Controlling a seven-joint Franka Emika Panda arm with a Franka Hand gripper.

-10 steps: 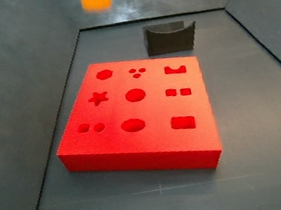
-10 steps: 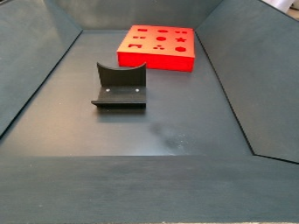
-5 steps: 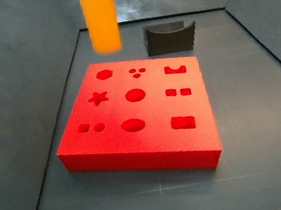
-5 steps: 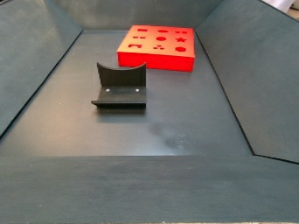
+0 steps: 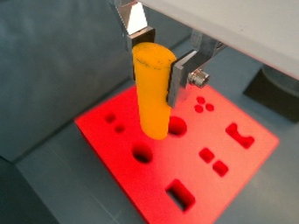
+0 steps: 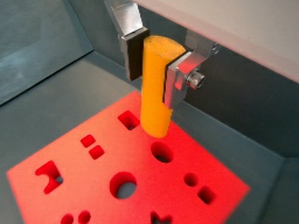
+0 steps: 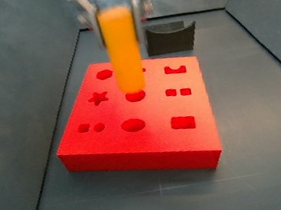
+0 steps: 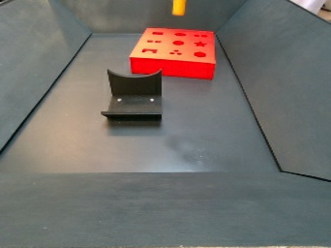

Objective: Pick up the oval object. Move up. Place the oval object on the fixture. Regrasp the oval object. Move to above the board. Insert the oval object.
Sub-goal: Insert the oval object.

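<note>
My gripper is shut on the oval object, a yellow-orange peg held upright by its upper end. It hangs over the middle of the red board, its lower end still well above the cut-outs. In both wrist views the silver fingers clamp the peg from two sides, over the board. In a side view only the peg's tip shows above the board. The dark fixture stands empty beside the board.
Grey sloping walls enclose the grey floor. The board carries several other cut-outs: star, squares, small dots, ovals. The fixture stands close behind the board's far edge in a side view.
The gripper has come down with the peg and shifted over the board's middle. The peg's tip has entered the top of the other side view.
</note>
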